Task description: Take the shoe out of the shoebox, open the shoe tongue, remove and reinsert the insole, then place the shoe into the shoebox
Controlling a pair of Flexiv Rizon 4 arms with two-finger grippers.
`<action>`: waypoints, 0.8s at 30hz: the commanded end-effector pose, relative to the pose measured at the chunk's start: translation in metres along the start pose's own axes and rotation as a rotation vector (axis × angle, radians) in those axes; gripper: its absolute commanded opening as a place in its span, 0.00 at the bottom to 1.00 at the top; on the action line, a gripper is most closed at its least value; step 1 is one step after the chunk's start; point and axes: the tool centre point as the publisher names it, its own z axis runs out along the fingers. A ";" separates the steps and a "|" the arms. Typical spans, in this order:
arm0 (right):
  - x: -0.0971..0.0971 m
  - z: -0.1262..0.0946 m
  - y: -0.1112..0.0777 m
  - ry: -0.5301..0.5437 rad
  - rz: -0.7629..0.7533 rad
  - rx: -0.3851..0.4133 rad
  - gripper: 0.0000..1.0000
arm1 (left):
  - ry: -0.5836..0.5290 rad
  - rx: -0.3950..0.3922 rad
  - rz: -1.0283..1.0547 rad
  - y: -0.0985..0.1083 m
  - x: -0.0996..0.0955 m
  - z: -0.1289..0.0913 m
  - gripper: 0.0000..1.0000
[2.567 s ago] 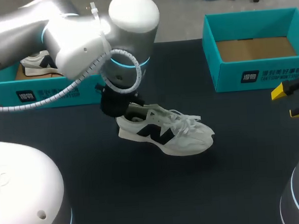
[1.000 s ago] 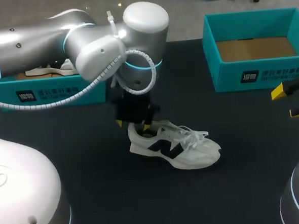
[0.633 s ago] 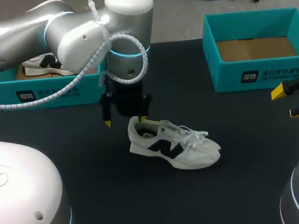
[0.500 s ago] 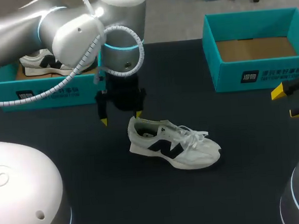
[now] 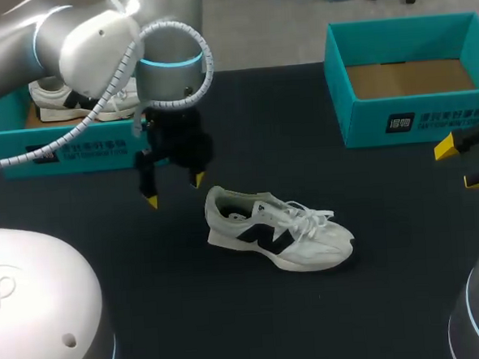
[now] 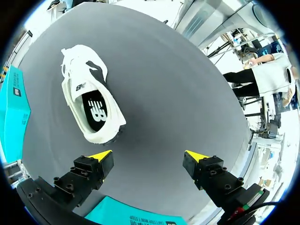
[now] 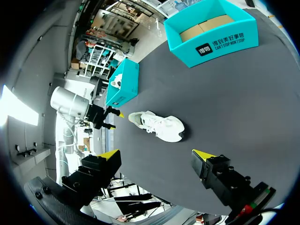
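Head view, nearest first: the white lace-up sneaker with black side logo (image 5: 279,230) sits upright on the dark matte surface (image 5: 232,326), not in a box. Just beyond its heel my left jaws hang wide apart, holding nothing; my right jaws sit apart at the right edge. Farthest stand the left teal cardboard shoebox (image 5: 10,146) and the empty right shoebox (image 5: 439,120). My worry: loose laces snagging a finger at the tongue would drag the unpinned shoe.

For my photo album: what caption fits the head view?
Left gripper hovers open beside a white shoe lying on the dark table, an open teal shoebox behind.
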 end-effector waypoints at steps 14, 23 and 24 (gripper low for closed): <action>0.000 -0.003 -0.010 -0.002 0.002 -0.046 1.00 | -0.395 0.321 -0.281 0.015 0.013 -0.012 1.00; 0.000 -0.003 -0.010 -0.002 0.002 -0.046 1.00 | -0.654 0.508 -0.424 0.019 0.025 -0.006 1.00; 0.000 -0.003 -0.010 -0.002 0.002 -0.046 1.00 | -0.680 0.526 -0.434 0.019 0.026 -0.004 1.00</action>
